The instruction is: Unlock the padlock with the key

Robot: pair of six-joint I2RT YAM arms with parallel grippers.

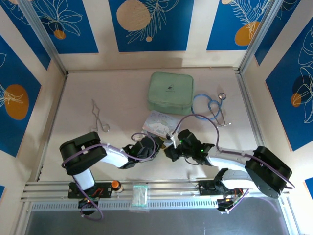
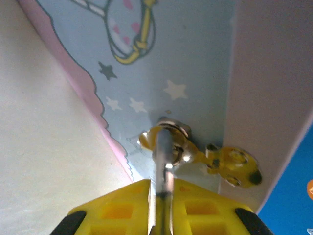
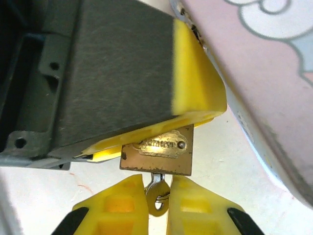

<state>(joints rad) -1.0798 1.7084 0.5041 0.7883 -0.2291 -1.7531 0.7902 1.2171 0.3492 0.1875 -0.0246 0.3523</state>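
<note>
Cream surface (image 1: 112, 93), walled on three sides, carrying every item below.
- Mint-green zip case (image 1: 170, 92): far centre, lying flat.
- Pastel cartoon tin (image 1: 159, 122): centre, just near of the case. It has a gold hasp (image 2: 230, 164) on its blue side.
- Blue stethoscope (image 1: 212, 110): right of the case, tubing looped.
- Silver forceps (image 1: 99, 117): left, well apart from the tin.
- Left claw (image 2: 164, 191): at the tin's near edge, fingers pressed onto the padlock (image 3: 159, 152). The silver shackle (image 2: 164, 161) rises from between them to the hasp.
- Right claw (image 3: 157, 188): meeting the left claw from the right, pinching the key (image 3: 157, 198) by its head.
- Padlock: brass block with an engraved face, held off the surface between the two claws and touching both.
- Key: small and silvery, its shank entered in the padlock's base. Whether the shackle is latched, cannot tell.
</note>
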